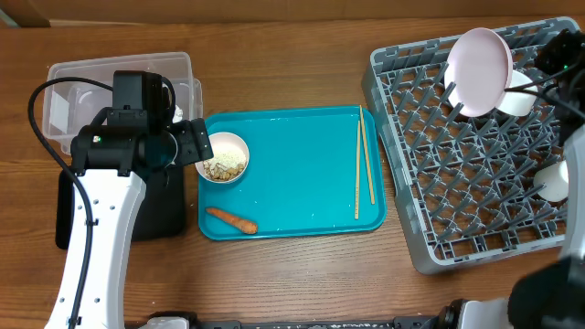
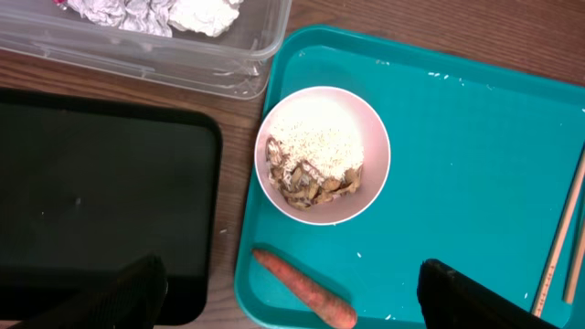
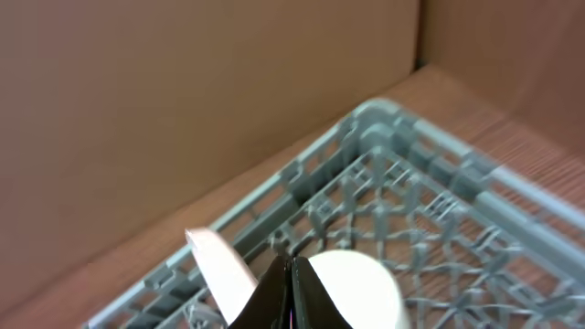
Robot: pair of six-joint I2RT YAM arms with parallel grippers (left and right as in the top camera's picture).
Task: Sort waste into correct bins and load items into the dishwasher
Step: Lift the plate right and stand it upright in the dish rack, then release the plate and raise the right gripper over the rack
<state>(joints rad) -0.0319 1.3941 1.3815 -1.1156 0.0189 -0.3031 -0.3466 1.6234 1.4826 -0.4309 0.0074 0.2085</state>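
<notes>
The teal tray [image 1: 302,183] lies bare across its middle, hemmed by the bowl [image 1: 224,157] at its 9 o'clock, the carrot [image 1: 231,219] at 7 and the chopsticks [image 1: 363,164] along 3. In the grey rack [image 1: 457,192], the upright plate [image 1: 478,71] and white cup [image 1: 516,96] crowd 12 to 1 o'clock, while the pegs from 6 to 9 stand free.

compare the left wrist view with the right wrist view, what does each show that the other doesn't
Only left wrist: the teal tray with a bowl of food scraps, a carrot piece and chopsticks, plus the black tray and the clear tub holding crumpled foil. Only right wrist: the grey dish rack, a plate on edge, a white cup and a cardboard wall. Shared: the wooden table, and each view's own tool, left tool open, right tool shut.
</notes>
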